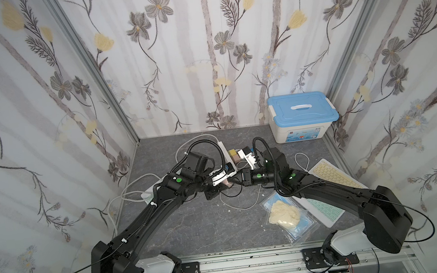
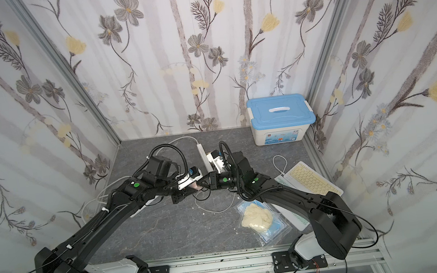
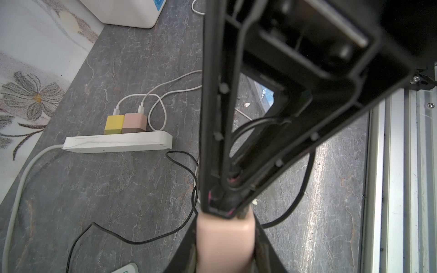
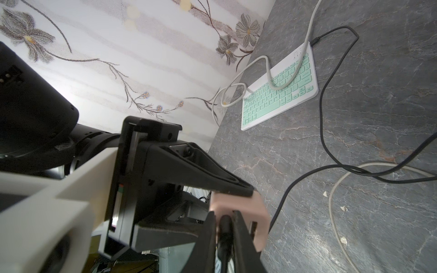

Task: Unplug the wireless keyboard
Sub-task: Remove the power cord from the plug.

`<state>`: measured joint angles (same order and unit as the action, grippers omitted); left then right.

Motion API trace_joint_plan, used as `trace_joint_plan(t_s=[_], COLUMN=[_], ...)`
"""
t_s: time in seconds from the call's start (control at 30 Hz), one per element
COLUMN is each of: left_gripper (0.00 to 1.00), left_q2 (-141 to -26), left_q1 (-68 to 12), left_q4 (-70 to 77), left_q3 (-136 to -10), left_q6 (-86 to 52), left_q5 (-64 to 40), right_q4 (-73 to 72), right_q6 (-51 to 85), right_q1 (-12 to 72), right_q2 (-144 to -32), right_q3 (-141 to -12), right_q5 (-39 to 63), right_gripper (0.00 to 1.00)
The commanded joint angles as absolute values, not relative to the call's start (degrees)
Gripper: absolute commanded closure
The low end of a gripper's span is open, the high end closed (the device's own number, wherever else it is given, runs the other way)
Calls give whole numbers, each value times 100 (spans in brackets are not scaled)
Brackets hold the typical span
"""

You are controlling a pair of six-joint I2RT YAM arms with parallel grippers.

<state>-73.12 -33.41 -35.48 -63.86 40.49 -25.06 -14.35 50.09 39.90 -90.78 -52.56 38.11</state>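
**While the pink charger (image 3: pixel 224 241) hangs mid-air, the mint keyboard (image 4: pixel 279 94) sits wired up**

Since the keyboard is the whole point, I'll start with it: it lies flat on the tabletop (image 3: pixel 94 201), well apart from the power strip (image 3: pixel 118 141), over on the left arm's side by the wall. That arm mostly hides it in both top views. Its black cable (image 4: pixel 324 132) plugs in near a corner and snakes over to the pink charger, and a white cable (image 4: pixel 267 71) is draped across the keys. That charger hangs just off the strip's near end, clear of the tabletop, clamped in the left end effector (image 1: pixel 225 183). The right end effector (image 2: pixel 202 184) has its fingers closed on the black plug (image 4: pixel 224 227) going into it. On the power strip a yellow charger (image 3: pixel 114 124) and a second pink charger (image 3: pixel 136 121) sit side by side.
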Motion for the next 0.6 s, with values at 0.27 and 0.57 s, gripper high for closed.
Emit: trace_joint_plan(t_s=[0.27, 0.57], left_gripper=[100, 100], left_q2=[-7269, -7238], left_q1=[-3340, -3345], left_q4=[-3437, -3274], left_q3=[-6387, -6308], left_q6=[4047, 3998], left_q5=[-2392, -2347], right_q4=[-1589, -1890], right_q6=[4950, 4922], right_q1=[3985, 3930], right_q2=[-9280, -9270], right_q3=[-5234, -5111], right_q5=[3762, 3779], right_gripper=[100, 100])
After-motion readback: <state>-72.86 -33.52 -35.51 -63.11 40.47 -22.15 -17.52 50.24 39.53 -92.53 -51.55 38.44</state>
